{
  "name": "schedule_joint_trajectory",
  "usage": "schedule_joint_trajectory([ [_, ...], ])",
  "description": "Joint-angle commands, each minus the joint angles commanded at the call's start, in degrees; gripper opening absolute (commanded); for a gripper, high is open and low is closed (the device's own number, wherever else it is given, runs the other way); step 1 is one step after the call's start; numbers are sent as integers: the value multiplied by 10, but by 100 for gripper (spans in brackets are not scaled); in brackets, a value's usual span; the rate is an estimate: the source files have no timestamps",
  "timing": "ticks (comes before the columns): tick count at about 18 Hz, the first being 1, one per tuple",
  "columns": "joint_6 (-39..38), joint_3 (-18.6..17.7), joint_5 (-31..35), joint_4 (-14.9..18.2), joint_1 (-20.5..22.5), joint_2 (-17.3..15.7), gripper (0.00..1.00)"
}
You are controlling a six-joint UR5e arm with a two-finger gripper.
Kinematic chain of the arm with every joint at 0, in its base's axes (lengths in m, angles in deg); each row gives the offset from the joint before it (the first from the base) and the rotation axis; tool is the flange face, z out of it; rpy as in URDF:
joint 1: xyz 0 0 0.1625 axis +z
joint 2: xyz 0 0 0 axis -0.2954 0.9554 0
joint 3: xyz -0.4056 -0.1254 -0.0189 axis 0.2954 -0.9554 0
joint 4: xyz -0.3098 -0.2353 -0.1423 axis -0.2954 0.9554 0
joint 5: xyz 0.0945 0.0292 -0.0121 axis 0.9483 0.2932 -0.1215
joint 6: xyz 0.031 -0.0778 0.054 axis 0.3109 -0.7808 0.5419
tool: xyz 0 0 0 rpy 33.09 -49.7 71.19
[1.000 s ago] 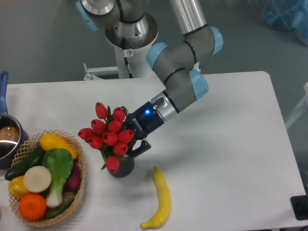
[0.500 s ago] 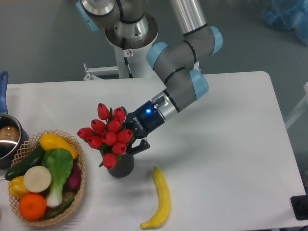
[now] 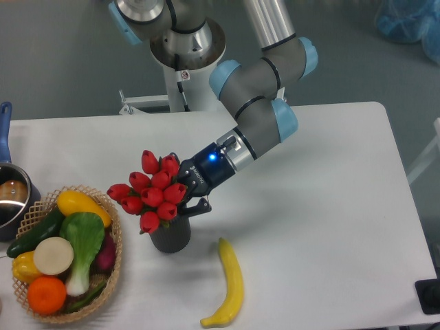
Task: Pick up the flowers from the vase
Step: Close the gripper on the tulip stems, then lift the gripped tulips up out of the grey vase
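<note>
One dark finger (image 3: 197,208) of the gripper (image 3: 187,196) shows below and to the right of the flowers (image 3: 151,192), lying just above the rim of the vase (image 3: 172,235); the other finger is hidden behind the red buds, so the jaws look closed in on the bunch from its right side, though the actual contact is covered by the blooms. The gripper body, black with a small blue light, runs up and to the right into a silver wrist ring, then into the grey and light-blue joints of the arm (image 3: 258,103), which bends back over the table (image 3: 323,206) toward its base at the top of the view; the tool reaches in nearly level, slanting down to the left. The flowers are one tight bunch of about nine red tulip buds, tipped toward the left, sitting over and above the mouth of the single dark vase, whose upper wall is visible beneath them; whether the stems are inside the mouth cannot be told. One yellow banana (image 3: 229,283) lies on the table just right of the vase, apart from it. One wicker basket (image 3: 114,265) stands to the left, holding several pieces of produce, among them one orange (image 3: 47,294). One pot (image 3: 12,199) sits at the left edge.
</note>
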Motion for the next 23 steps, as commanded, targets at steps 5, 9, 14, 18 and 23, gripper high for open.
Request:
schedule_joint_trajectory([
  [5,-1,-4,-24,0,4,-2,40],
  [9,-7,-10,-33,0,3,-14,40],
  [14,-11,-20,-80,2,4,-33,40],
  [18,-46,-14,-83,2,4,-44,40],
  [23,-86,-11,-103,3,5,-60,40],
])
